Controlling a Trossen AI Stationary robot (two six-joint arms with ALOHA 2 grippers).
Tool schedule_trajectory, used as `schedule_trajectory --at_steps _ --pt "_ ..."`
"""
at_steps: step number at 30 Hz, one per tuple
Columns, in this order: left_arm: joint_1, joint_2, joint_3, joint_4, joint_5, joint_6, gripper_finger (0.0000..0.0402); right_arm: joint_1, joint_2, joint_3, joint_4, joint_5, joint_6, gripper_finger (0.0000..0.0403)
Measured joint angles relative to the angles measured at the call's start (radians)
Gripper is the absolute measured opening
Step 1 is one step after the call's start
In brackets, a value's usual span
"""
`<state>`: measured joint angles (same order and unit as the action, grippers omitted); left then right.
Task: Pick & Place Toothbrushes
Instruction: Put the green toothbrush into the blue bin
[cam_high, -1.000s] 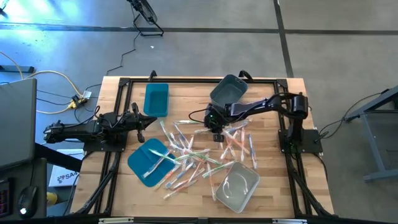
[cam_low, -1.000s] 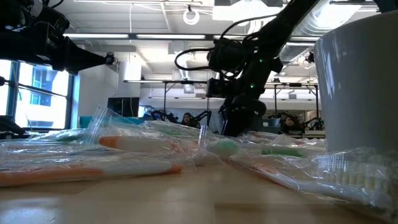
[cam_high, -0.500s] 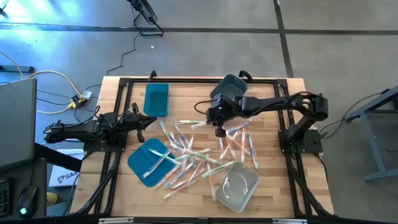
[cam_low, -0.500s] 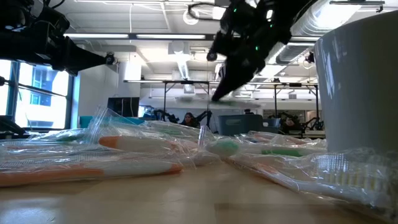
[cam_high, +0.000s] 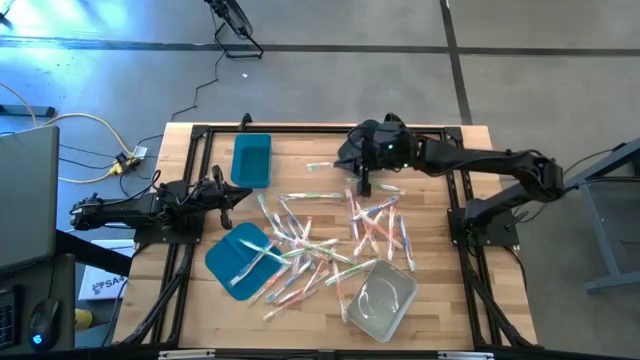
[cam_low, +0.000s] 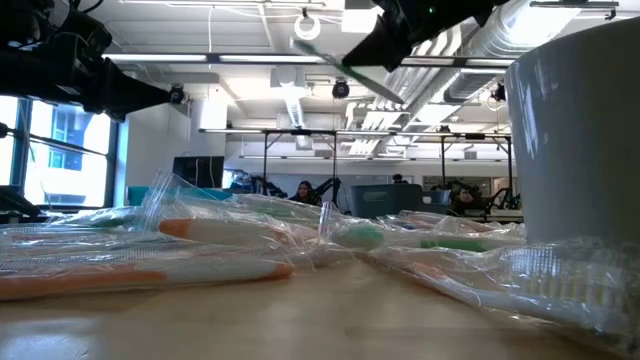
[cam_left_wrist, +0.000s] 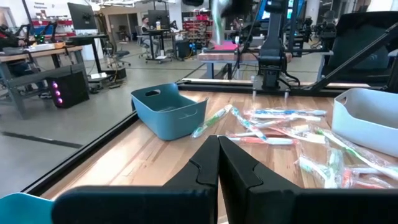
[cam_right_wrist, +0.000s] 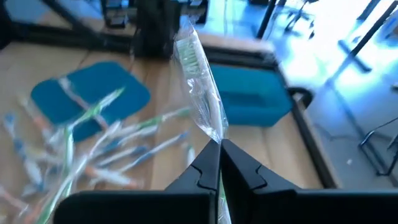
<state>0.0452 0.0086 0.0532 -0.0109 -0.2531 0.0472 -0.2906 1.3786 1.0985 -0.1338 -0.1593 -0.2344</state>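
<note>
Toothbrush lifted over the grey bin

Tabletop of pale wood planks carries everything, framed by black rails. On it sit four containers: a grey bin at the far middle, mostly hidden under the right arm; a teal bin at the far left; a flat teal lid near the left front; and a whitish bin at the right front. The left arm lies low along the tabletop's left edge, and the left gripper points across the wood toward the grey bin with its fingers pressed together on nothing. The right arm reaches in from the right side, and the right gripper hangs above the tabletop at the grey bin's near edge. Its fingers are clamped on one wrapped toothbrush, pale with a green head in a clear sleeve, which sticks out past the fingertips. The other toothbrushes, wrapped and with green, orange or blue parts, lie scattered across the middle of the tabletop between the lid and the whitish bin, several crossing one another and a few resting on the lid.
</note>
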Motion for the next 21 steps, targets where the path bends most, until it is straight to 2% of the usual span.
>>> schedule_trajectory --at_steps 10,15,18,21 --pt "0.000 0.000 0.000 0.012 -0.002 0.000 0.0000 -0.039 -0.017 0.000 0.069 -0.001 0.002 0.0004" --pt "0.000 0.000 0.000 0.044 -0.062 -0.052 0.0005 -0.045 -0.013 0.000 0.070 0.001 0.002 0.0004" --pt "0.000 0.000 0.000 0.042 -0.077 -0.056 0.0032 -0.045 -0.013 0.000 0.080 0.000 0.002 0.0004" --pt "0.000 0.000 0.000 0.049 -0.094 -0.062 0.0078 -0.045 -0.013 0.000 0.083 0.000 0.002 0.0004"
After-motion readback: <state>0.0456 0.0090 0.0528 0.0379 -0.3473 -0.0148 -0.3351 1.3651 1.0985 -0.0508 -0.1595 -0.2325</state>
